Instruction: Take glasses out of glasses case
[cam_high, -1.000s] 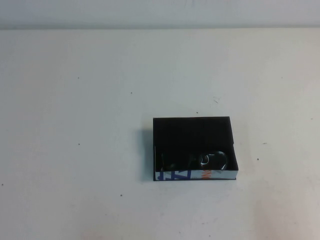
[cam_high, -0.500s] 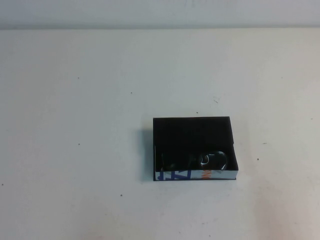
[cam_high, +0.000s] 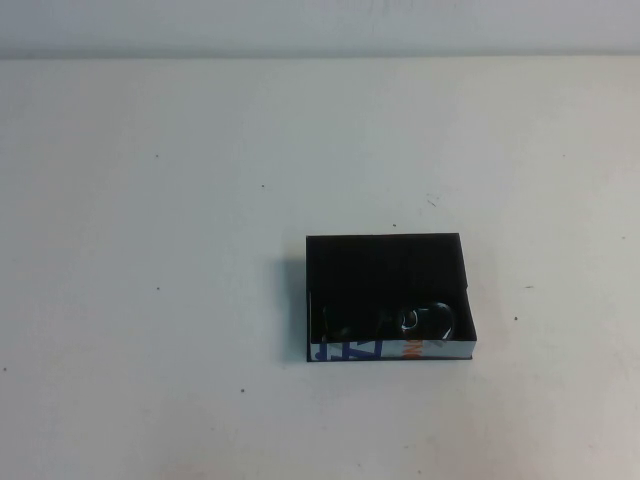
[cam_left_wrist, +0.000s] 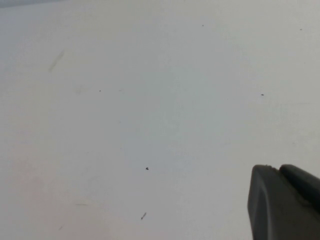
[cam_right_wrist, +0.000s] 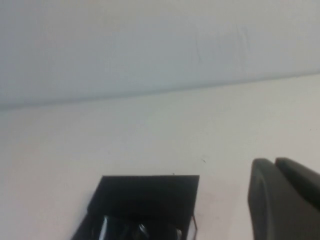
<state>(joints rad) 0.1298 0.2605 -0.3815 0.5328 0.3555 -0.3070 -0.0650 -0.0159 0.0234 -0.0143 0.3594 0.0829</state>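
Observation:
The glasses case (cam_high: 390, 350) is an open shallow black box with a white front edge printed in blue and orange, lying right of the table's middle. The dark-framed glasses (cam_high: 405, 320) lie inside it near the front wall. Neither arm shows in the high view. In the right wrist view my right gripper (cam_right_wrist: 274, 160) is shut and empty. It hangs above the table on the near side of the case (cam_right_wrist: 150, 192), where the glasses (cam_right_wrist: 135, 231) glint. In the left wrist view my left gripper (cam_left_wrist: 277, 167) is shut and empty over bare table.
The white table (cam_high: 150, 250) carries only small dark specks. Its far edge meets a pale wall (cam_right_wrist: 150, 45) behind the case.

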